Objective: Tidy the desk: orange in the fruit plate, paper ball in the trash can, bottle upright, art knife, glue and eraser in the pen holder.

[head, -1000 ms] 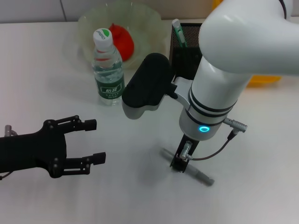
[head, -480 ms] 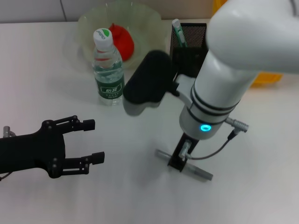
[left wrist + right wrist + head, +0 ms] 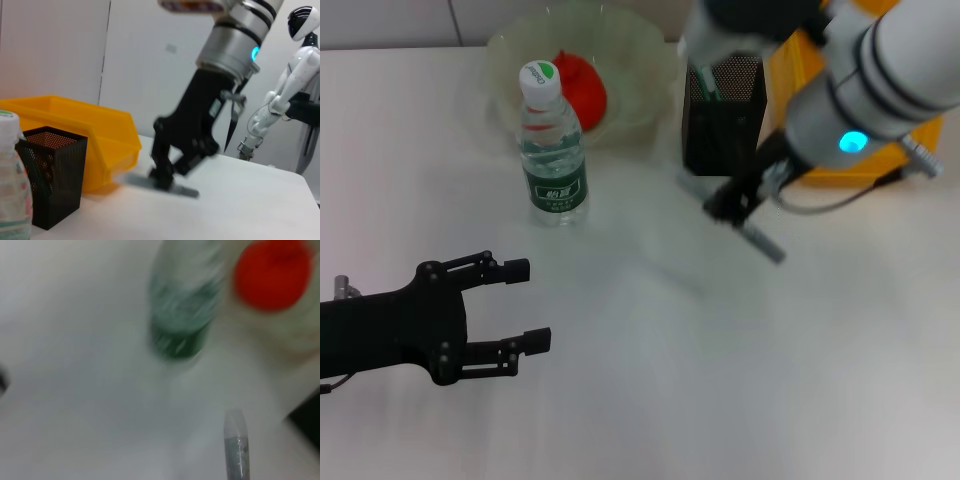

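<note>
My right gripper (image 3: pixel 733 203) is clamped on the art knife (image 3: pixel 760 240) near its middle, holding it clear of the table (image 3: pixel 640 400). The knife's long axis runs nearly level and diagonal: 1 end points toward the foot of the black mesh pen holder (image 3: pixel 723 115) just beyond my fingers, the other points out past my grip, away from the holder. In my left wrist view the knife (image 3: pixel 160 183) hangs roughly horizontal beneath the right gripper (image 3: pixel 167 177). The bottle (image 3: pixel 552 150) stands upright well off to my left, the fruit plate (image 3: pixel 640 60) behind it. My left gripper (image 3: pixel 515 305) hovers low over the near table, its 2 fingers spread and holding nothing
</note>
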Controlling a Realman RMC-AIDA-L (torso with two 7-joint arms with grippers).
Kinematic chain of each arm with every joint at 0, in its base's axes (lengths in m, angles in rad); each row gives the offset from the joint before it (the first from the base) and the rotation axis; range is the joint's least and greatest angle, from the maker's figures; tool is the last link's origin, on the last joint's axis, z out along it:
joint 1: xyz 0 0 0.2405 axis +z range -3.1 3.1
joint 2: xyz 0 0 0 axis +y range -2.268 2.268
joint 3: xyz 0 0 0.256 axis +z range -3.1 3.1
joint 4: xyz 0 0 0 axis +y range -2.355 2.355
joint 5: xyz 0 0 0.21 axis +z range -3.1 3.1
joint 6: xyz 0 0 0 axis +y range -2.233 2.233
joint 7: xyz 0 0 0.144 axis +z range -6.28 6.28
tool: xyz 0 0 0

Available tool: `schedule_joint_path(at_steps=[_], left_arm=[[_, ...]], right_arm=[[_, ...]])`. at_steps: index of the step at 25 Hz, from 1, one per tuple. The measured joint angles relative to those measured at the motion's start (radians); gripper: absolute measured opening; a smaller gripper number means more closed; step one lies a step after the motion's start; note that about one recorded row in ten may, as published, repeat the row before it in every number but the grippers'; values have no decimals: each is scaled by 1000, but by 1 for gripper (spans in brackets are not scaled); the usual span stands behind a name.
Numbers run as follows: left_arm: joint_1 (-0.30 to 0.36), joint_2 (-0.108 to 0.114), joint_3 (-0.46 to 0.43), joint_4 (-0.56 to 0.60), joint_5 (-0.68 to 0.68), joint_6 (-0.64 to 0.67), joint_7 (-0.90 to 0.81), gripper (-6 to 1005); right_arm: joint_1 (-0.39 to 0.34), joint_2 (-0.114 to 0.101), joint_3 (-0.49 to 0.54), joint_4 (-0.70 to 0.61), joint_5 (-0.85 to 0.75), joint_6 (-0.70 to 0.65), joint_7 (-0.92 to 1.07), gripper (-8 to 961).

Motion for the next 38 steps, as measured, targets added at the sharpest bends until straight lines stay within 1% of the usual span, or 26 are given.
schedule_joint_path(at_steps=[3,5,8,9,10,13,14,15,17,18,19,20,23,25,28,32,38], left_arm=[[1,-4,-9,-9,-3,-1,7,838],[1,-6,-9,-9,-4,-1,7,838],[1,-12,-9,-9,-5,-1,8,838],[1,-17,-9,-9,-5,-1,8,838],[1,-17,-9,-9,-5,-1,8,838],[1,-22,-9,-9,-5,-1,8,838],[1,-23,-9,-9,-5,-1,8,838],[1,-24,-9,-9,-5,-1,8,838],[2,-24,-9,-9,-5,-1,8,838],[3,-25,-9,-9,-5,0,8,838],[4,-25,-9,-9,-5,0,8,838],[4,-25,-9,-9,-5,0,8,838],[2,-29,-14,-9,-7,0,16,838],[-2,-34,-21,-9,-8,0,20,838],[-2,-35,-22,-9,-6,0,20,838],[2,-34,-25,-9,-8,1,17,838],[3,-34,-33,-9,-8,8,9,838]], right_arm=[[-19,1,91,-27,3,40,-41,132],[-26,0,126,-33,3,85,-57,132],[-31,0,152,-31,3,168,-76,131],[-31,0,160,-26,3,225,-85,131],[-31,0,160,-26,3,225,-85,131],[-32,0,172,-24,3,302,-94,131],[-34,0,180,-24,1,349,-99,130],[-34,0,180,-24,1,349,-99,130],[-44,0,184,-15,-1,395,-119,129],[-50,0,184,-6,-1,425,-130,129],[-62,1,180,18,2,481,-143,129],[-62,1,180,18,2,481,-143,129],[-67,1,176,57,3,544,-149,128],[-68,1,170,103,3,595,-156,127],[-74,3,130,185,3,712,-175,135],[-61,3,105,249,3,744,-185,146],[-71,6,72,275,3,787,-185,161]])
